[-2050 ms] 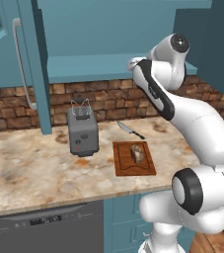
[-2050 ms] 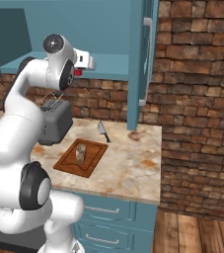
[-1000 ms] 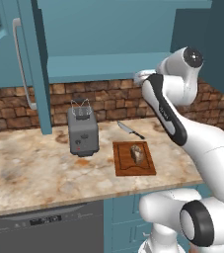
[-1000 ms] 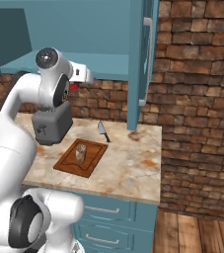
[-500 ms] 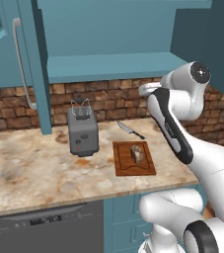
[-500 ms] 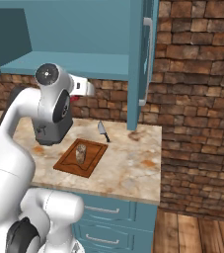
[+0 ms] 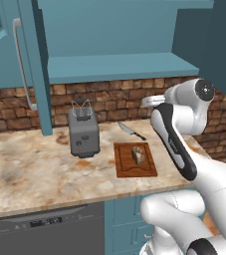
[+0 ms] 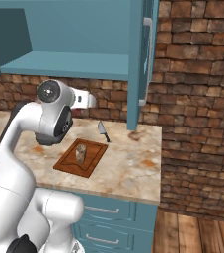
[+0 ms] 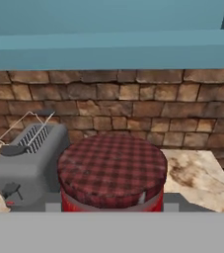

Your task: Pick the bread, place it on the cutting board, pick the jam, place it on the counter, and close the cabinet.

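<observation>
The jam (image 9: 112, 170), a red jar with a dark plaid lid, sits right in front of the hand camera with my gripper (image 8: 91, 101) shut on it. It hangs in the air below the cabinet shelf (image 9: 108, 47), over the counter (image 9: 197, 173) beside the toaster (image 9: 27, 158). The bread (image 7: 138, 155) stands on the cutting board (image 7: 127, 168), lower than the hand and in front of it. The bread (image 8: 81, 153) and cutting board (image 8: 66, 165) also show from the right side. The cabinet (image 7: 119, 64) is open, its door (image 8: 142, 59) swung out.
A grey toaster (image 7: 83, 132) stands left of the board. A knife (image 7: 132, 131) lies behind the board near the brick wall. The left cabinet door (image 7: 32, 60) hangs out over the counter (image 7: 35, 174). The counter ends at the right (image 8: 155, 163).
The arm has come down from shelf height and pulled back from the cabinet, carrying the jam lower toward the counter. Bread, board and doors have not moved.
</observation>
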